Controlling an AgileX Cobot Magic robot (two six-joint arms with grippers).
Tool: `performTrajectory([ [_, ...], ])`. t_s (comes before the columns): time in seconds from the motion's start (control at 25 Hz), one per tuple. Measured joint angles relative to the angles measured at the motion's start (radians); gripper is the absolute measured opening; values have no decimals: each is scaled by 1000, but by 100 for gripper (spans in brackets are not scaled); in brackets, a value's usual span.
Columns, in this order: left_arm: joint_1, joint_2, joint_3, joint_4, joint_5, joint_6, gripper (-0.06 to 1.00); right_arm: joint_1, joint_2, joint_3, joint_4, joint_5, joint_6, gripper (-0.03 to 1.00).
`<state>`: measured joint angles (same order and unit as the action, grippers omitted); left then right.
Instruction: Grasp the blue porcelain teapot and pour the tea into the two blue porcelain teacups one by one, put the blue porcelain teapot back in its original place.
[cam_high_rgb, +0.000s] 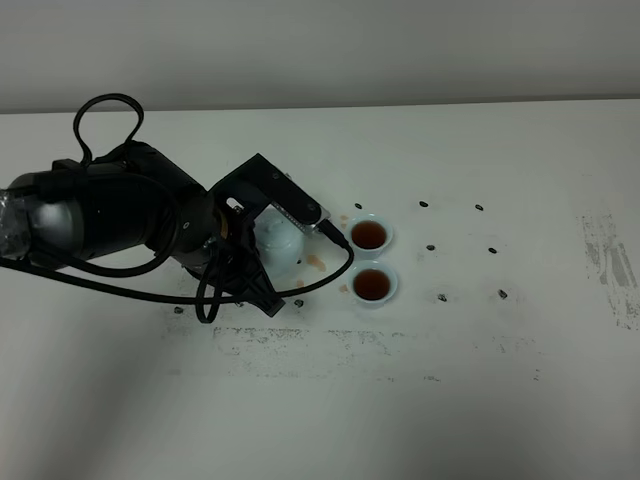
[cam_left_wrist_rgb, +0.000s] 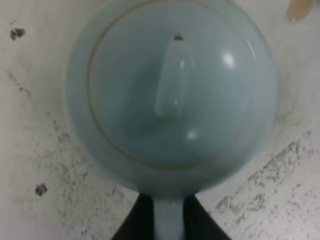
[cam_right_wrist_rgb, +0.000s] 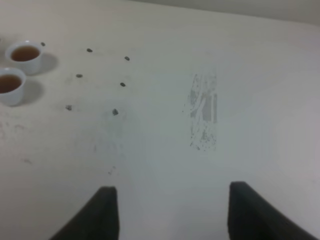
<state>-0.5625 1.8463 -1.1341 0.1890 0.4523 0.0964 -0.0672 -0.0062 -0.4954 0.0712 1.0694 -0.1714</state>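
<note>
The blue porcelain teapot (cam_high_rgb: 279, 246) stands upright left of the cups, and the left wrist view looks down on its knobbed lid (cam_left_wrist_rgb: 172, 80). My left gripper (cam_left_wrist_rgb: 168, 226) is shut on the teapot's handle (cam_left_wrist_rgb: 168, 220), which sits between the dark fingers (cam_left_wrist_rgb: 134, 227). I cannot tell whether the pot rests on the table. The two blue porcelain teacups (cam_high_rgb: 369, 235) (cam_high_rgb: 373, 286) stand side by side, each holding dark reddish-brown tea. The right wrist view also shows both teacups (cam_right_wrist_rgb: 24, 55) (cam_right_wrist_rgb: 10, 85). My right gripper (cam_right_wrist_rgb: 172, 210) hangs open over bare table, far from them.
Small tea spills (cam_high_rgb: 315, 262) mark the white table (cam_high_rgb: 480, 380) between teapot and cups, and one spill (cam_left_wrist_rgb: 299, 9) shows beside the pot. Dark specks (cam_high_rgb: 478, 208) dot the surface right of the cups. A scuffed patch (cam_right_wrist_rgb: 204, 112) lies ahead of the right gripper.
</note>
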Motion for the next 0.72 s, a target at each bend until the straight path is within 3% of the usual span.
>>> performTrajectory([
  [0.32, 0, 0, 0, -4, -123, -47, 4, 0, 0, 0, 0, 0, 0, 51],
  [0.72, 23, 59, 0, -6, -142, -54, 4, 0, 0, 0, 0, 0, 0, 51],
])
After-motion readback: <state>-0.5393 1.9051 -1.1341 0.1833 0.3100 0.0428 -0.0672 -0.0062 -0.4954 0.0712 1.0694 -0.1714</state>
